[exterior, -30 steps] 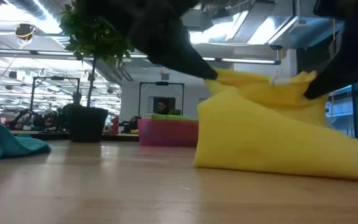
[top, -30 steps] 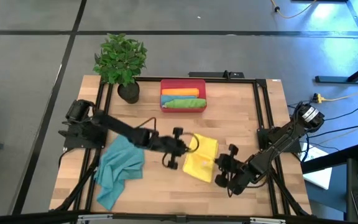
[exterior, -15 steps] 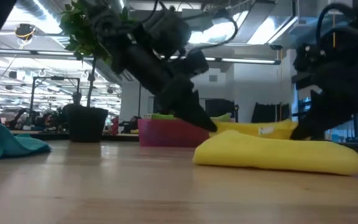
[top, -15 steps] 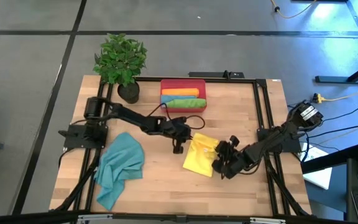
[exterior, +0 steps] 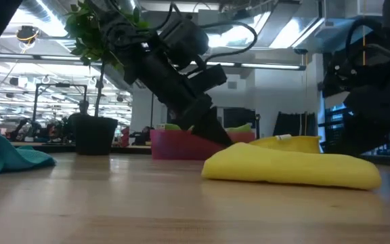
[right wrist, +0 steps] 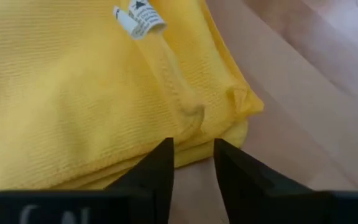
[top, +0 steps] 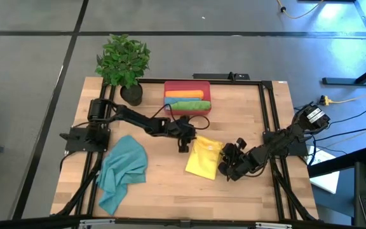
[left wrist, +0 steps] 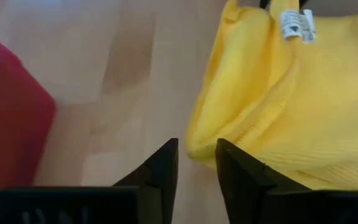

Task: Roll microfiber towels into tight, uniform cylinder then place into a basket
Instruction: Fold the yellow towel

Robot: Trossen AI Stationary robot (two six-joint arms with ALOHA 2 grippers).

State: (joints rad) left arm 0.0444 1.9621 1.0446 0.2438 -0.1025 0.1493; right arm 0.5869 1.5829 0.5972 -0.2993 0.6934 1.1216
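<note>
At mid-tabletop (top: 164, 184) the yellow towel (top: 203, 158) is seen lying loosely folded, clear of the basket (top: 187, 84). It is judged soft, light and floppy, best pinched at a corner or folded edge. The left hand (top: 183, 144) is parted just off one corner, gripping nothing; the right hand (top: 223, 169) is likewise parted at the opposite edge. Counted: one yellow towel, one teal heap (top: 121, 172), three rolls in one basket.

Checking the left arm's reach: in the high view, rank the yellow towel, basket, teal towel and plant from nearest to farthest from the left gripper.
1. Yellow towel, right beside the left gripper, toward the right arm.
2. Basket, at the table's back edge.
3. Teal towel, front left.
4. Plant, back left corner.
</note>
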